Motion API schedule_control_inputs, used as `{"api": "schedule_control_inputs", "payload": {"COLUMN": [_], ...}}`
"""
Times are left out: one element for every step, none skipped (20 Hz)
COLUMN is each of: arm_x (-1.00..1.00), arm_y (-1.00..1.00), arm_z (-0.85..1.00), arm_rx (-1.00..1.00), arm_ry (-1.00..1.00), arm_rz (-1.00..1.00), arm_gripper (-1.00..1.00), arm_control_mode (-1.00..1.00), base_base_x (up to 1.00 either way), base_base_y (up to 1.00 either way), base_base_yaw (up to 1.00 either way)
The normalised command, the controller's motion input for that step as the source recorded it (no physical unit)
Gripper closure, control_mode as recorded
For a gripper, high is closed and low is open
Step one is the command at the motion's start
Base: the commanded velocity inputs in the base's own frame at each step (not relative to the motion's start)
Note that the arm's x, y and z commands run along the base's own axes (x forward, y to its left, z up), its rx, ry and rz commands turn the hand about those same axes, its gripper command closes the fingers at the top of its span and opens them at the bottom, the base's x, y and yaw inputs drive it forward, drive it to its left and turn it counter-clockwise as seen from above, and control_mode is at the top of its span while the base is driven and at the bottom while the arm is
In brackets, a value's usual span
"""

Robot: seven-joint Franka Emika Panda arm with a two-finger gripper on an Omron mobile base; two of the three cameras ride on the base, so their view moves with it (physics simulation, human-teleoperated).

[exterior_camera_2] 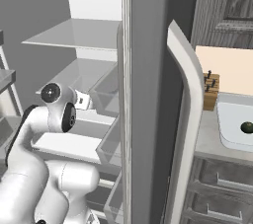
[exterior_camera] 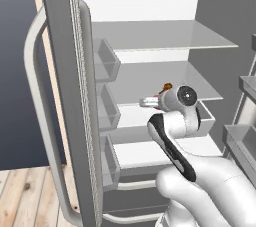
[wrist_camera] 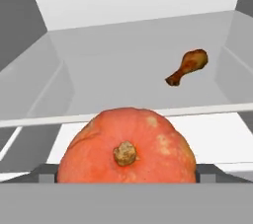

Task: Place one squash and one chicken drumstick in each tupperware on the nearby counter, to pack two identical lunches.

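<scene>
My gripper [wrist_camera: 126,171] reaches into the open fridge [exterior_camera: 150,46], jaws spread wide on either side of the orange-red squash [wrist_camera: 126,146], which hides most of both fingertips; the jaws hold it. A chicken drumstick [wrist_camera: 188,66] lies farther back on the glass shelf [wrist_camera: 123,70].

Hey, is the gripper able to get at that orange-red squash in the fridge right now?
Yes, it already has it. The round orange-red squash is held between the gripper's fingers, a dark fingertip at each side.
</scene>
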Motion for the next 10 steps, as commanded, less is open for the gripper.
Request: {"api": "schedule_control_inputs", "payload": {"arm_x": [-1.0, -1.0, -1.0, -1.0, -1.0, -1.0, -1.0, -1.0, -1.0, -1.0], "arm_y": [0.0, 0.0, 0.0, 0.0, 0.0, 0.0, 0.0, 0.0, 0.0, 0.0], "arm_z": [0.74, 0.73, 0.71, 0.62, 0.55, 0.55, 0.62, 0.67, 0.74, 0.8], "arm_rx": [0.12, 0.11, 0.1, 0.08, 0.04, 0.02, 0.01, 0.0, 0.0, 0.0], "arm_ry": [0.31, 0.32, 0.31, 0.29, 0.23, 0.17, 0.14, 0.07, 0.02, 0.0], "arm_rz": [0.04, 0.02, 0.03, 0.01, 0.0, 0.0, 0.0, 0.0, 0.0, 0.0], "arm_gripper": [1.0, 1.0, 1.0, 1.0, 1.0, 1.0, 1.0, 1.0, 1.0, 1.0], "arm_control_mode": [-1.0, -1.0, -1.0, -1.0, -1.0, -1.0, -1.0, -1.0, -1.0, -1.0], "base_base_x": [0.0, 0.0, 0.0, 0.0, 0.0, 0.0, 0.0, 0.0, 0.0, 0.0], "base_base_y": [0.0, 0.0, 0.0, 0.0, 0.0, 0.0, 0.0, 0.0, 0.0, 0.0], "base_base_yaw": [0.0, 0.0, 0.0, 0.0, 0.0, 0.0, 0.0, 0.0, 0.0, 0.0]}}
